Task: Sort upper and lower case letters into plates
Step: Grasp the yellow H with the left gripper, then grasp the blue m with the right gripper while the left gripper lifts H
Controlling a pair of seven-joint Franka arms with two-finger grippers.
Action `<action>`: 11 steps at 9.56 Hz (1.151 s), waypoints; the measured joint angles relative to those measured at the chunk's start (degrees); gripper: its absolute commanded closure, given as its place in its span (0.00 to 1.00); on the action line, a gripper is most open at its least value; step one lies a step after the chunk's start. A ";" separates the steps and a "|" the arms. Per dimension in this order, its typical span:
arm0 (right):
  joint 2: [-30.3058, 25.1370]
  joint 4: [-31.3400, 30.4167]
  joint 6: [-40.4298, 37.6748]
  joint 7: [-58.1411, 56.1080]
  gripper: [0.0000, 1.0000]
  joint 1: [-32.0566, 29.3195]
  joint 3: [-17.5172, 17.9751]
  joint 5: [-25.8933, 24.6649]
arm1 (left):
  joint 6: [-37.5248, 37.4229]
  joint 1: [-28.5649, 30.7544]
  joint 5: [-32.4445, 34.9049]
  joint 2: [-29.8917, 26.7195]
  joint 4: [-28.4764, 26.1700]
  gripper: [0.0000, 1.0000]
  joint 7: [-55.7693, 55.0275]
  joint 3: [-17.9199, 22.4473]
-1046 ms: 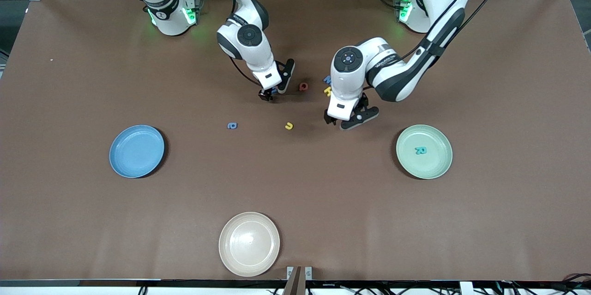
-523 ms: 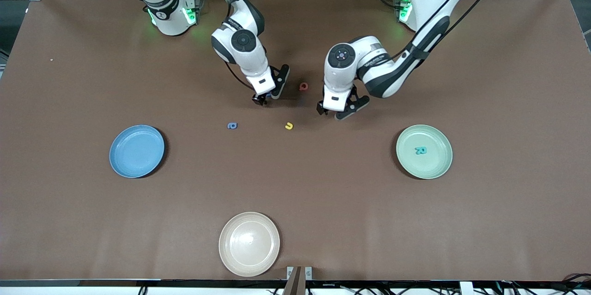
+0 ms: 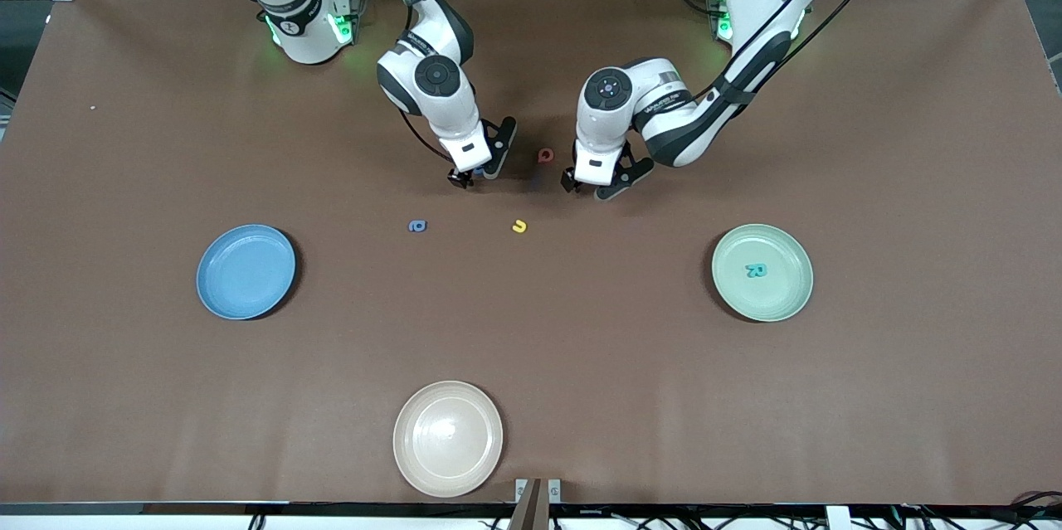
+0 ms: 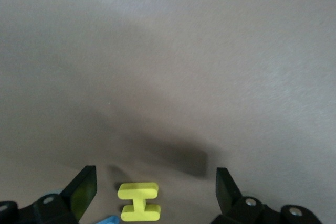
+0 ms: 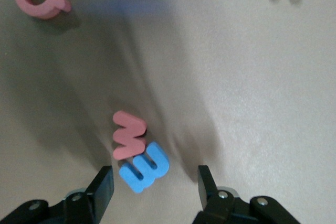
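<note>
My left gripper hangs open low over a yellow H, which lies flat between its fingers; a blue letter's corner shows beside it. My right gripper is open low over a blue letter that touches a pink letter; the jaws stand apart from both. A pink Q lies between the two grippers. A blue letter and a yellow letter lie nearer the camera. The blue plate holds nothing. The pale green plate holds a teal R.
A cream-white plate sits near the table's front edge, nearest the camera. Both arms reach in from their bases toward the table's middle, their wrists close together over the letter cluster.
The left gripper has moved toward the robot bases and the right arm's end, now covering the yellow and blue letters there. The right gripper has shifted slightly toward its own end.
</note>
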 measured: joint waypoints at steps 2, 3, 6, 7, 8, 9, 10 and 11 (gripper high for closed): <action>-1.20 -0.01 -1.52 0.00 0.27 0.01 0.16 0.00 | 0.95 -0.12 0.00 0.00 -1.41 0.02 -0.72 -0.06; -1.21 -0.03 -1.41 0.00 0.27 0.17 0.28 0.00 | 0.97 -0.39 0.00 0.00 -1.55 0.07 -0.78 -0.10; -1.17 -0.44 0.00 0.00 0.27 2.04 0.46 0.00 | 1.00 -0.88 0.00 0.00 -1.59 0.26 -1.86 -0.10; -1.15 -0.56 0.08 -0.03 0.27 2.13 0.45 -0.13 | 1.03 -0.88 0.00 -0.01 -1.59 0.35 -1.92 -0.10; -1.13 -0.59 0.09 -0.10 0.27 2.10 0.42 -0.98 | 1.30 -0.88 0.00 -0.03 -1.55 0.45 -1.98 -0.11; -1.13 -0.60 0.12 -0.11 0.27 2.01 0.35 -2.50 | 1.62 -0.88 0.00 -0.14 -1.48 0.59 -1.98 -0.13; -1.09 -0.62 0.38 -0.11 0.27 1.75 0.20 -3.75 | 1.75 -0.87 0.00 -0.15 -1.45 0.74 -2.00 -0.14; -0.91 -0.71 1.27 -0.13 0.27 1.58 0.06 -4.13 | 2.01 -0.87 0.00 -0.26 -1.30 0.90 -2.00 -0.20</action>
